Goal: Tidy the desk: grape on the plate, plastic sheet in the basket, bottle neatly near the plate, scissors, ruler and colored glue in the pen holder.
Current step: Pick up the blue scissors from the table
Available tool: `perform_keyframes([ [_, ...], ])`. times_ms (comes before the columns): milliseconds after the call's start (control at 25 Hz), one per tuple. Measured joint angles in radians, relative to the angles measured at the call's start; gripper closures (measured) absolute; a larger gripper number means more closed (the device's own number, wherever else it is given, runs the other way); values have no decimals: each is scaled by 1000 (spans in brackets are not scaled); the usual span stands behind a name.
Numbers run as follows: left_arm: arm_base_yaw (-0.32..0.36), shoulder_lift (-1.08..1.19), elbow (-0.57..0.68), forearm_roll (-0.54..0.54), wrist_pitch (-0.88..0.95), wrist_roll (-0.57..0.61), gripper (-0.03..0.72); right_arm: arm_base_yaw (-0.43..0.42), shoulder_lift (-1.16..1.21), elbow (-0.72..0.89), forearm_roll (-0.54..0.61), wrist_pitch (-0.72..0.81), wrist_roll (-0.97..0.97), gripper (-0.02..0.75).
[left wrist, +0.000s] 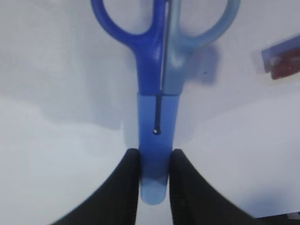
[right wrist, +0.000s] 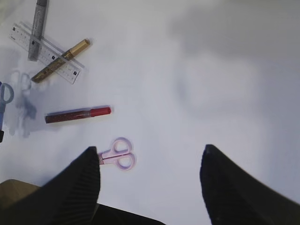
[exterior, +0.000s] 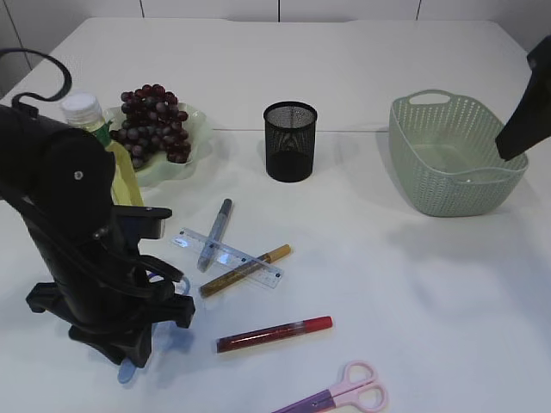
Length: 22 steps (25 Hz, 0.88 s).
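Left gripper (left wrist: 153, 164) clamped on blue scissors (left wrist: 159, 79), handles cropped. Right gripper (right wrist: 150, 180) jaws apart above bare tabletop (right wrist: 211, 93); pink scissors (right wrist: 119, 157) partly hidden.

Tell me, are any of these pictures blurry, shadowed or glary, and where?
Exterior view: sharp and evenly lit; soft shadows beside the pen holder and basket, a bright glint on the clear ruler. Left wrist view: the blue scissors between the left gripper fingers look soft from closeness, casting a grey shadow. Right wrist view: broad faint shadows mottle the table; the right gripper fingers are dark and blurred.
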Motion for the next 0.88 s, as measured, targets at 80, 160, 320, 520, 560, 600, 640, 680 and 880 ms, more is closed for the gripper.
perform_keyframes([
  [80, 0, -23, 0, 0, 1, 0, 547, 0, 0, 0, 0, 0, 0, 215],
  [160, 0, -44, 0, 0, 1, 0, 547, 0, 2, 0, 0, 0, 0, 215],
  [320, 0, -71, 1, 0, 1, 0, 547, 0, 35, 0, 2, 0, 0, 215],
  [520, 0, -89, 3, 0, -4, 0, 547, 0, 93, 0, 60, -2, -4, 215],
  [560, 0, -92, 3, 0, -9, 0, 547, 0, 100, 0, 80, -2, -13, 215],
  [600, 0, -99, 3, 0, -12, 0, 547, 0, 108, 0, 98, -2, -22, 215],
  [640, 0, -104, 3, 0, -14, 0, 547, 0, 116, 0, 119, -4, -32, 215],
  [680, 0, -107, 3, 0, -14, 0, 547, 0, 122, 0, 139, -4, -42, 215],
  [880, 0, -113, 3, 0, -17, 0, 547, 0, 147, 0, 237, -8, -108, 215],
])
